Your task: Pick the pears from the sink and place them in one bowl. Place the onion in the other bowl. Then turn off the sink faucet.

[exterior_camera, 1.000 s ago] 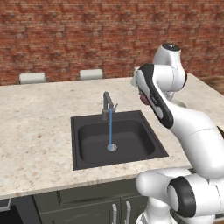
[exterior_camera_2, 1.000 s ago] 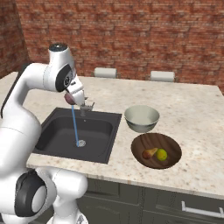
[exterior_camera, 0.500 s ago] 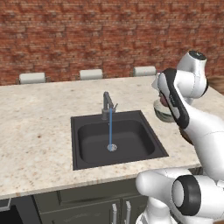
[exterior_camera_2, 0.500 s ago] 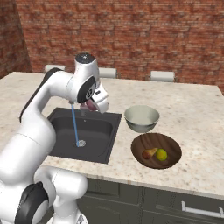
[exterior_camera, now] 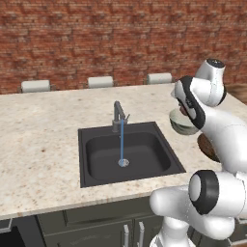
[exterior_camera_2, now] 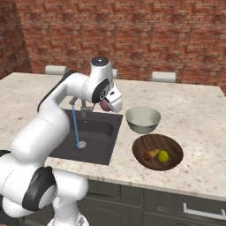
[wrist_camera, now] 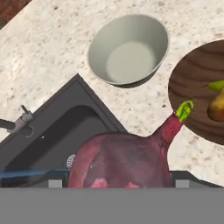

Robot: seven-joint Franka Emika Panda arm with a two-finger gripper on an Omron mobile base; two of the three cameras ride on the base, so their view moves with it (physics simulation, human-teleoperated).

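Onion (wrist_camera: pixel 124 162): we log it clamped in the gripper (exterior_camera_2: pixel 107 105), held above the counter (exterior_camera_2: pixel 194 114) between the sink (exterior_camera_2: pixel 95 132) and the pale grey bowl (exterior_camera_2: pixel 142 119). Pears (exterior_camera_2: pixel 157 155): we count one, in the wooden bowl (exterior_camera_2: pixel 152 143). Faucet (exterior_camera: pixel 118 116): we note its blue stream (exterior_camera: pixel 121 142) falling to the drain (exterior_camera: pixel 123 163).

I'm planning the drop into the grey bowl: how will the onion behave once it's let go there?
The onion looks round and smooth, so it will probably roll to the low middle of the grey bowl. The bowl's steep walls should keep it in. Its thin stalk with the green tip may make it settle tilted. It looks firm, so the gripper likely won't squash it.
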